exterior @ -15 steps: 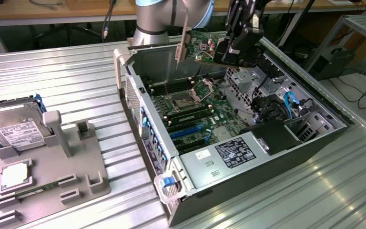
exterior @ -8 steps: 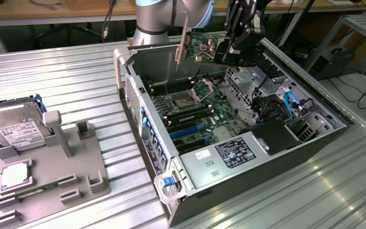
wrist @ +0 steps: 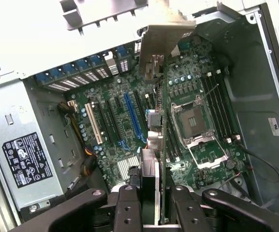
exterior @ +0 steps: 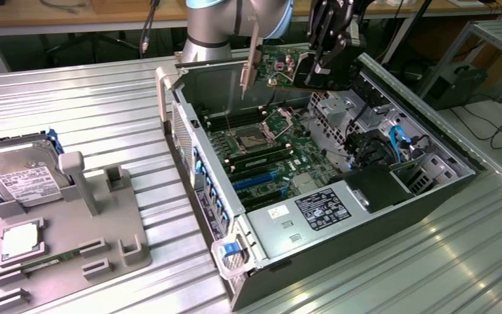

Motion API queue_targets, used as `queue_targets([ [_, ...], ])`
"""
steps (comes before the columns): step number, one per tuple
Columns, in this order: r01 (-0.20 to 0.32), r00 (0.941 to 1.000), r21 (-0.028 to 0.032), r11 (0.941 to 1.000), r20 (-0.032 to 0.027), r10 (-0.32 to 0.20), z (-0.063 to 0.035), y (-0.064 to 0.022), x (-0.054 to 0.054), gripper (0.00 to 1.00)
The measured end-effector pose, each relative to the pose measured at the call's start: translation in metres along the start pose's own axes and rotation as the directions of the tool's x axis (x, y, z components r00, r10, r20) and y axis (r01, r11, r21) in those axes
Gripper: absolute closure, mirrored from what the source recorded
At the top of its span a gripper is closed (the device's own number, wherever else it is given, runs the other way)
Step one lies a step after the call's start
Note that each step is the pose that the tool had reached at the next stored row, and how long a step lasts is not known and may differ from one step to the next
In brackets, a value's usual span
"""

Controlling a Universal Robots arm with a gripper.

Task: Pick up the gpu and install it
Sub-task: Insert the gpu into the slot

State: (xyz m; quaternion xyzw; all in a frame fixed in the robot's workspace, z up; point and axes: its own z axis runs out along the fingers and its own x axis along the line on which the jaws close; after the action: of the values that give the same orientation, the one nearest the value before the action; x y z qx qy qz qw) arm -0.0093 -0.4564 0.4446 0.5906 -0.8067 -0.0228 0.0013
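Computer case [exterior: 365,255] lies open on the surface [exterior: 102,98]; above its motherboard [exterior: 264,154] you find the gpu [exterior: 279,65] hanging on edge, clamped in the gripper [wrist: 154,198]. You should consider this card light and stiff but fragile, so holding it across its body, over the black cooler shroud, looks correct.

No txt readable anywhere. Black PSU label [wrist: 26,159]: print too small. White HDD label [exterior: 26,178]: same.

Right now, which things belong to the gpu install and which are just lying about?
In the job: black pincer gripping thin green gpu card with silver bracket; open grey metal computer case.
Lying about: silver boxy hard drive; grey plastic fixture tray.
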Motion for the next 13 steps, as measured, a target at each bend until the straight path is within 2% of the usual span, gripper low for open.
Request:
queue_targets([
  [13, 0.089, 0.9961, -0.0024, 0.9961, -0.0033, -0.089, 0.0000, 0.0000, 0.0000, 0.72],
])
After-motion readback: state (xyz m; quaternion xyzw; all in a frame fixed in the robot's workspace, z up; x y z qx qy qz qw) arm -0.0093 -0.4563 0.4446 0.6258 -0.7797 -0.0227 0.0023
